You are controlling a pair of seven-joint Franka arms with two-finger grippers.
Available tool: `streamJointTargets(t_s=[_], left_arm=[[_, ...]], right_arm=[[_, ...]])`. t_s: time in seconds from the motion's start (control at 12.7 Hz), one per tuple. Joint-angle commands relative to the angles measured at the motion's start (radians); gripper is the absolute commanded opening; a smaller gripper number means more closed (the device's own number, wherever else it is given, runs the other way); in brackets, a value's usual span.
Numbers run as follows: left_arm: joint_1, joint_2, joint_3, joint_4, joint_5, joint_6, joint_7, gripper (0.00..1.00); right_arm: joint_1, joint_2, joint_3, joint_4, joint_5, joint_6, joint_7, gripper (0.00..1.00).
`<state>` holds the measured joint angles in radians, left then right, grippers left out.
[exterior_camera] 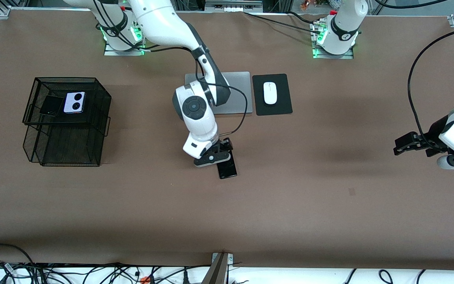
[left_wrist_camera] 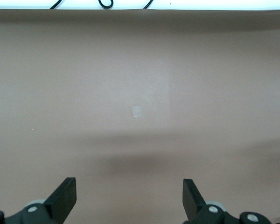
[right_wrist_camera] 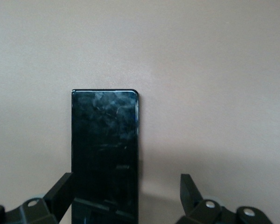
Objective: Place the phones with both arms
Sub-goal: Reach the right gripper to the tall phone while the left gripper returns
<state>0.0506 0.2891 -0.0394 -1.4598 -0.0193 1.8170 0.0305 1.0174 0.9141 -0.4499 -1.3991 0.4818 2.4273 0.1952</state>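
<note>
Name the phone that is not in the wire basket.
The slim black slab phone, flat on the table under the right gripper; both flip phones lie in the basket.

Slim black slab phone lies flat mid-table; black flip phone and lilac flip phone sit side by side atop the mesh basket.

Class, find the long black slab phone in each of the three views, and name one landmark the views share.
Front view: slab phone on the table, under the open right gripper.
Left wrist view: not in it.
Right wrist view: slab phone between the gripper's fingers.
Shared landmark: the brown table.
</note>
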Motion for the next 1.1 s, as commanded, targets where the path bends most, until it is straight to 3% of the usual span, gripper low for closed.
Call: streamJointTargets(t_s=[0.0, 0.31, 1.02], left_arm=[[-0.003, -0.025, 0.0, -0.024, 0.039, -0.022, 0.037, 1.0], [-0.002, -0.025, 0.0, -0.021, 0.038, -0.025, 0.038, 1.0], [-0.002, -0.031, -0.002, -0.021, 0.038, -0.033, 0.037, 1.0]], right_arm=[[-0.007, 0.043, 0.008, 0.037, 0.015, 0.038, -0.013, 0.99], [-0.002, 0.069, 0.049, 0.055, 0.011, 0.073, -0.02, 0.99], [0.039, 0.127, 0.05, 0.046, -0.022, 0.144, -0.011, 0.99]])
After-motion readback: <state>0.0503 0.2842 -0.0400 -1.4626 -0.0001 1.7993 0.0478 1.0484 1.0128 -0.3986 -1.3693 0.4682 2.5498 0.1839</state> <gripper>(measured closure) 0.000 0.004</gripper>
